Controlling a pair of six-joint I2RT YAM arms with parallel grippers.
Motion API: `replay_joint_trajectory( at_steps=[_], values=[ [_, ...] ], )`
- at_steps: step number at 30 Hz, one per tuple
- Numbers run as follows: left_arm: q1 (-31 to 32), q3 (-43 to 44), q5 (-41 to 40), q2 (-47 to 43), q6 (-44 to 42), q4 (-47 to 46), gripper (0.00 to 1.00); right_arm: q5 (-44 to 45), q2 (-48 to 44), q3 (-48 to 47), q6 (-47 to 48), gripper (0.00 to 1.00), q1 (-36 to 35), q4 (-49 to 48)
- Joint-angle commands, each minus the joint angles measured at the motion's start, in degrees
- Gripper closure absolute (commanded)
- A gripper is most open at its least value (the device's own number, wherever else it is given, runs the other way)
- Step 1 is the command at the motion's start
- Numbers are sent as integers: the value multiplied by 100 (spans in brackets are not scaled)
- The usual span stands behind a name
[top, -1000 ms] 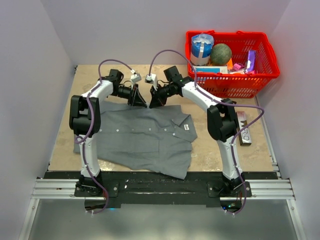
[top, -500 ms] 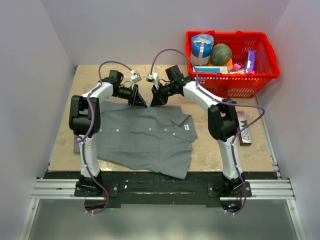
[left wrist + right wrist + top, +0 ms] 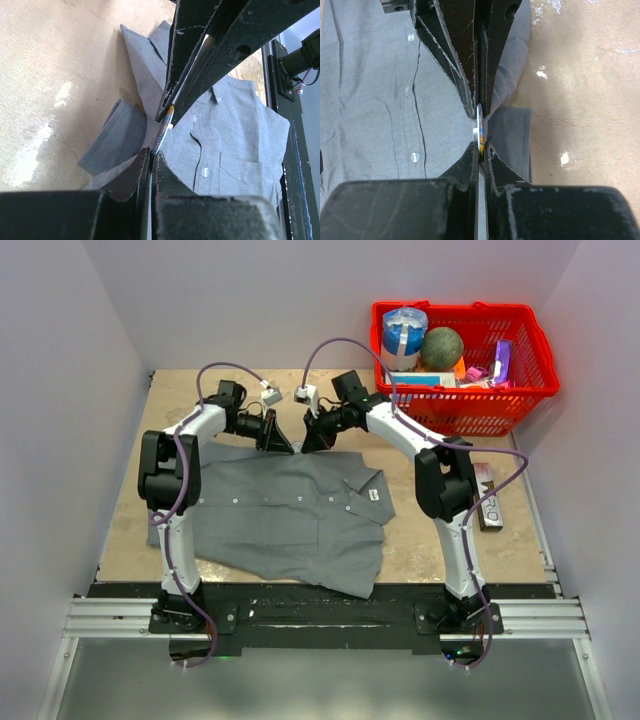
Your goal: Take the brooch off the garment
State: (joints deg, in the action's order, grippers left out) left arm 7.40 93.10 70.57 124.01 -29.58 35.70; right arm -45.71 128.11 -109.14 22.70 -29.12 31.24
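Observation:
The grey garment (image 3: 290,510) lies flat on the table, collar to the right. Both grippers meet at its far edge. The brooch (image 3: 480,131) shows edge-on as a thin gold-yellow disc with a white back piece. It also shows in the left wrist view (image 3: 162,131) and as a small pale disc in the top view. My right gripper (image 3: 483,147) (image 3: 303,447) is shut on one edge of the brooch. My left gripper (image 3: 151,155) (image 3: 289,448) faces it, shut on the brooch's opposite edge. The two sets of fingertips are almost touching.
A red basket (image 3: 465,400) full of items stands at the back right. A small dark box (image 3: 487,498) lies right of the right arm. A folded flap of shirt (image 3: 512,137) lies on bare wood beside the grippers.
The right gripper has shifted slightly right and farther back, away from the left gripper. The left arm and the shirt have barely moved.

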Motion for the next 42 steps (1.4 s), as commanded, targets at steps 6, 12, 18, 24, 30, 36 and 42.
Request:
replay_joint_trajectory(
  at_steps=[6,12,18,24,30,36,42],
  values=[
    [-81,209,335,-157,-162,16,78,-52,179,-274,-143,100,-58,48],
    [-81,165,300,-175,67,-292,80,-34,223,-318,-160,100,-58,57],
    [-81,156,300,-140,85,-257,88,-34,205,-309,-178,100,-58,40],
    [-63,156,265,-113,-285,103,76,-78,205,-301,-239,100,-58,-22],
    [-28,270,300,-34,-381,252,80,-78,196,-292,-336,100,-49,-75],
    [-10,367,344,53,-434,358,94,-78,161,-248,-354,100,-58,-101],
    [33,385,423,115,-548,508,97,-78,144,-239,-415,100,-58,-136]
  ],
)
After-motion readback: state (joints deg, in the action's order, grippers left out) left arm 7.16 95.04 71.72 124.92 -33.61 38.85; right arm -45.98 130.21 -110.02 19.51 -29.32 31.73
